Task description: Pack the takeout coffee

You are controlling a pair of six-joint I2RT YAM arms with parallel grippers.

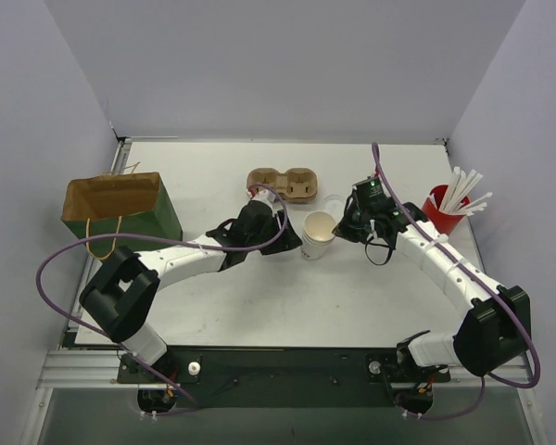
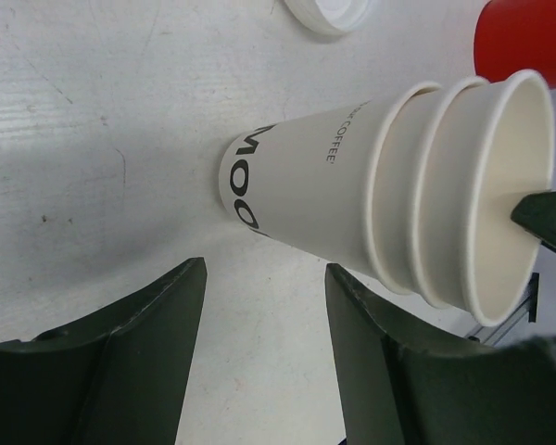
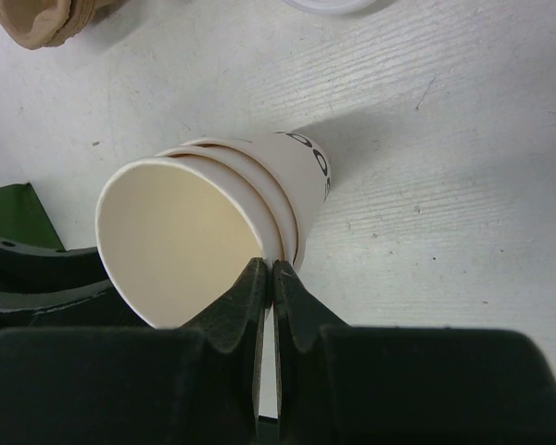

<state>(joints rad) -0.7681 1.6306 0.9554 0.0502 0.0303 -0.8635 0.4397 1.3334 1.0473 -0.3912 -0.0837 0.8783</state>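
**Now: right claw pinches the top cup's rim, left claw gapes beside the stack**

Broadly, the white tabletop (image 1: 213,306) carries everything. At its left edge stands a paper bag (image 1: 120,209), green outside and brown at the open mouth, with cord handles; no writing can be read on it. Toward the back, near the middle, lies the brown moulded cup carrier (image 1: 283,184), with nothing in its wells.

Just in front of the carrier, at the centre of the tabletop, is the stack of cups (image 1: 319,234): three white paper cups nested together, tan inside, with the base on the tabletop. The outer cup bears large black letters "MOO" near its base and, in small type, "COFFEE" higher on the wall (image 2: 352,204); the rest of the wording is out of sight.

The right claw (image 3: 267,278) is closed tight on the rim of the top cup (image 3: 176,241), one finger inside its mouth and one outside. The left claw (image 2: 264,278) stands fairly wide, holds nothing, and has the stack just ahead of its fingers, apart from them.

At the right edge a red cup (image 1: 442,211) holds white straws (image 1: 463,190). A whitish round lid (image 1: 334,200) lies flat just behind the stack.
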